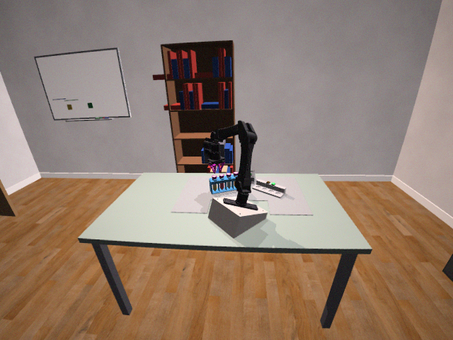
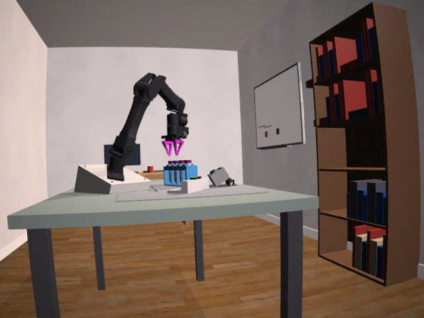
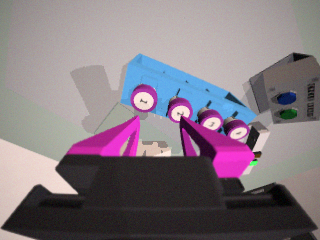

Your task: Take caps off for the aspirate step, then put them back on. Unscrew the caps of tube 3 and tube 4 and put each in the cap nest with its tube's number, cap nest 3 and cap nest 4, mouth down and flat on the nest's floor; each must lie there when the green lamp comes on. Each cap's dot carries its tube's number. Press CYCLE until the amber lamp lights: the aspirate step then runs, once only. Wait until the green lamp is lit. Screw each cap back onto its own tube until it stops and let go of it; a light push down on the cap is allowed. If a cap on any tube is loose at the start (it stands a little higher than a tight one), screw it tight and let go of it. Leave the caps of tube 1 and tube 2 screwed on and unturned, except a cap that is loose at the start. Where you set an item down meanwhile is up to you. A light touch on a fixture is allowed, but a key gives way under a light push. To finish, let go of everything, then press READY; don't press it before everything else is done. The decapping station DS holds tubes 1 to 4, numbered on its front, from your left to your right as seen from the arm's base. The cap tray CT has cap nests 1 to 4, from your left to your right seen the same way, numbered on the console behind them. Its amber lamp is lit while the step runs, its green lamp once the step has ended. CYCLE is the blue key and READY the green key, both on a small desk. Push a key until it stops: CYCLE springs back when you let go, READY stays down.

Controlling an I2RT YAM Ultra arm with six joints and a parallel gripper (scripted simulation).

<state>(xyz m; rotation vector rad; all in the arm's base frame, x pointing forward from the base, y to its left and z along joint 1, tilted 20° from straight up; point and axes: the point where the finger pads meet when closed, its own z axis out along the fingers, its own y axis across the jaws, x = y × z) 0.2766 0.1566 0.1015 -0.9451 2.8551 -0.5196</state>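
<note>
The blue decapping station holds four tubes, each with a purple cap on. In the wrist view cap 1, cap 2, cap 3 and cap 4 stand in a row. My gripper is open and empty. It hangs a little above the station's left end, over caps 1 and 2, touching none. The cap tray shows a green light. The desk carries the blue CYCLE key and the green READY key.
The arm's grey wedge base stands in front of the station. A grey mat lies under the fixtures. A bookshelf and a whiteboard are on the back wall, away from the table.
</note>
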